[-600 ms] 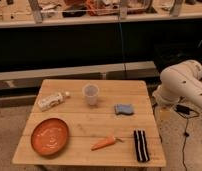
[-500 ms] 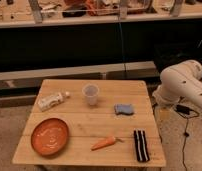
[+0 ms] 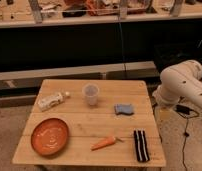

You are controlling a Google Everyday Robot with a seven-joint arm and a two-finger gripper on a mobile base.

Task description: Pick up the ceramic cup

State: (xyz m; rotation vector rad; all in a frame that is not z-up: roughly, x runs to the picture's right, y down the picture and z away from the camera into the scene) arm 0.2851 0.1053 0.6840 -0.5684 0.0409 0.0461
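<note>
The ceramic cup (image 3: 90, 94) is a small pale, handleless tumbler standing upright on the wooden table (image 3: 89, 130), in the far middle. My white arm (image 3: 181, 85) is bent off the table's right edge, well to the right of the cup. The gripper itself is not in view; only the arm's rounded segments show.
On the table lie a white bottle (image 3: 50, 101) on its side at the far left, an orange plate (image 3: 49, 136) at the near left, a carrot (image 3: 104, 143), a blue sponge (image 3: 124, 108) and a black striped object (image 3: 140, 145). A dark counter with shelves runs behind.
</note>
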